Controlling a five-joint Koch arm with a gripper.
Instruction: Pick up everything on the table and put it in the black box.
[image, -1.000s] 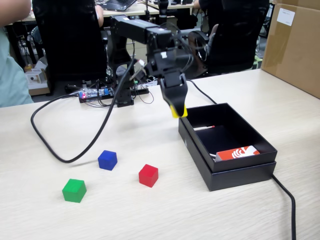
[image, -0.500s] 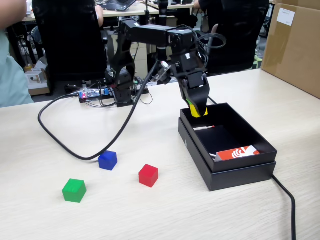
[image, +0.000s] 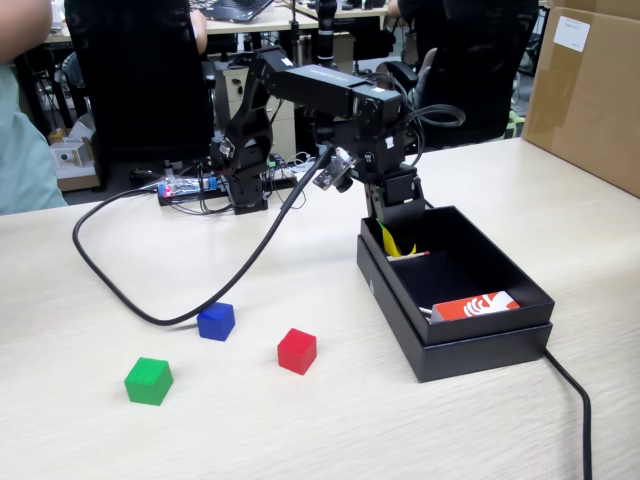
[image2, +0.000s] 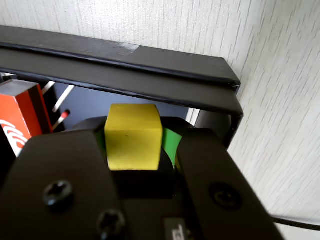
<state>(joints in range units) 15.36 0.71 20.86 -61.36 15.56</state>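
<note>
No text can be read. The orange card (image: 476, 305) in the black box (image: 480, 345) bears a white emblem, too small to make out.

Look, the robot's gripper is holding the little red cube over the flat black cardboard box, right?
Not quite: the gripper is holding the little yellow cube over the flat black cardboard box, as the wrist view shows. The little red cube sits on the table.
</note>
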